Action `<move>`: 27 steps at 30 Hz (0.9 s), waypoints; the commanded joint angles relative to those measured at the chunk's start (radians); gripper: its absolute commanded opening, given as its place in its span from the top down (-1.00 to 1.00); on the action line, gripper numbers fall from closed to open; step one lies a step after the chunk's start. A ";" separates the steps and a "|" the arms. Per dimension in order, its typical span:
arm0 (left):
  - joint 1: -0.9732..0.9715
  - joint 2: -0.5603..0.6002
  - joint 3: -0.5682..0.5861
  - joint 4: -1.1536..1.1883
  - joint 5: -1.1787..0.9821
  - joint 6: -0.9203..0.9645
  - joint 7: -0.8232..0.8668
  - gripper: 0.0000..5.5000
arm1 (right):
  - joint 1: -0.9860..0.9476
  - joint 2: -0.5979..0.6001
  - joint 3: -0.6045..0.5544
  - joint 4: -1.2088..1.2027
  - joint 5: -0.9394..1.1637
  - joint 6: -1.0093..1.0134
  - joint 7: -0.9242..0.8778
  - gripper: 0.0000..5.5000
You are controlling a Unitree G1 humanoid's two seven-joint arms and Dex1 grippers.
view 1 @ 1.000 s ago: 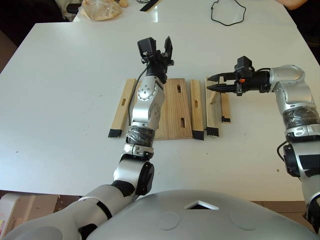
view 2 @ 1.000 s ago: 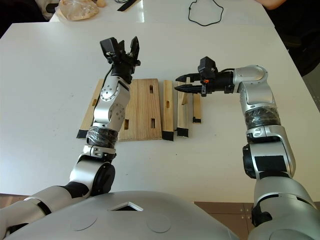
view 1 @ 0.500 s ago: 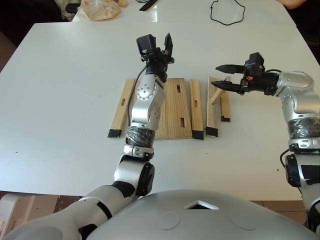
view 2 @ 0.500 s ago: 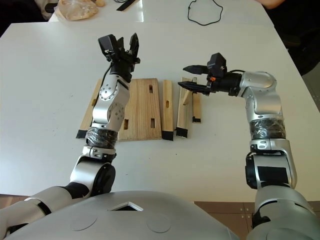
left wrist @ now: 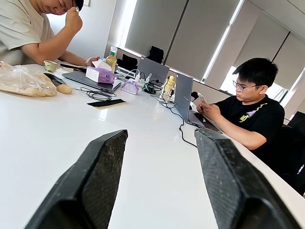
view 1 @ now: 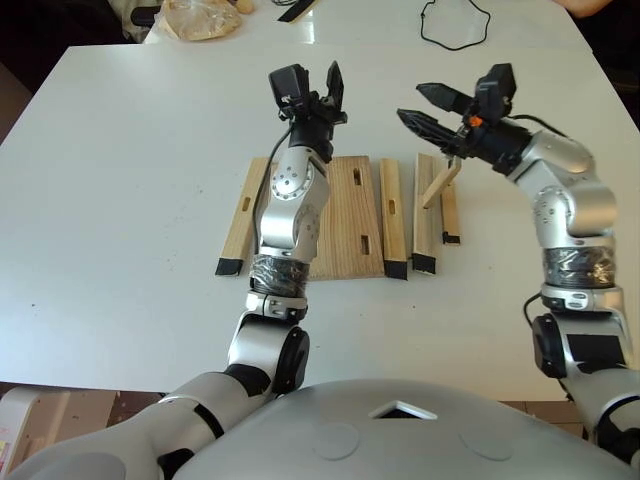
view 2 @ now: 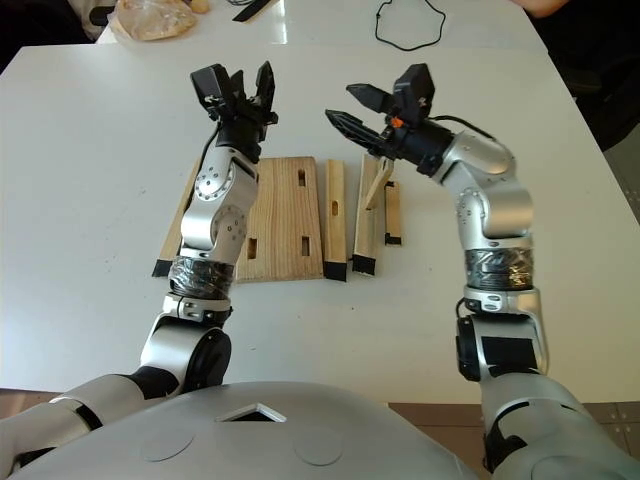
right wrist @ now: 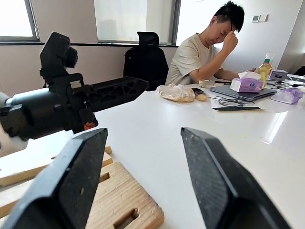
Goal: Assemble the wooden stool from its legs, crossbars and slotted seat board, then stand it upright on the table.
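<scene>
The slotted seat board (view 1: 355, 215) lies flat mid-table, also seen at the edge of the right wrist view (right wrist: 121, 210). One leg (view 1: 245, 215) lies left of it, and two legs (view 1: 393, 215) (view 1: 425, 225) lie on its right. A short crossbar (view 1: 441, 184) leans tilted on the rightmost leg, with another bar (view 1: 451, 215) flat beside it. My left gripper (view 1: 318, 92) is raised over the board's far edge, open and empty. My right gripper (view 1: 415, 103) hangs open and empty above the far ends of the right legs, clear of the crossbar.
A clear bag of food (view 1: 203, 18), a black strip (view 1: 298, 10) and a black cable (view 1: 455, 22) lie at the far edge of the white table (view 1: 120, 180). Laptops and bottles (left wrist: 112, 57) stand on a table beyond.
My right gripper has risen off the crossbars and swung toward the far left, its fingers spreading wider. The tilted crossbar stays leaning on the leg. The left arm has barely shifted.
</scene>
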 commanded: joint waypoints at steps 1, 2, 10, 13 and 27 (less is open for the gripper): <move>0.001 -0.029 -0.005 0.010 0.015 0.003 0.005 0.05 | -0.024 0.026 -0.050 -0.016 0.032 0.019 -0.064 -0.03; 0.001 -0.029 -0.004 0.009 0.014 0.004 0.004 0.05 | -0.021 0.024 -0.057 -0.025 0.039 0.025 -0.069 -0.03; 0.005 -0.029 0.001 0.001 0.011 0.009 0.005 0.05 | 0.106 0.011 0.046 0.062 -0.077 -0.018 -0.074 -0.03; 0.003 -0.028 0.001 0.002 0.012 0.009 0.006 0.05 | 0.126 0.032 0.062 0.087 -0.096 -0.051 -0.087 -0.03; 0.047 -0.035 0.013 -0.062 0.021 0.022 0.063 0.05 | 0.387 -0.068 0.089 -0.499 0.012 0.131 -0.190 -0.03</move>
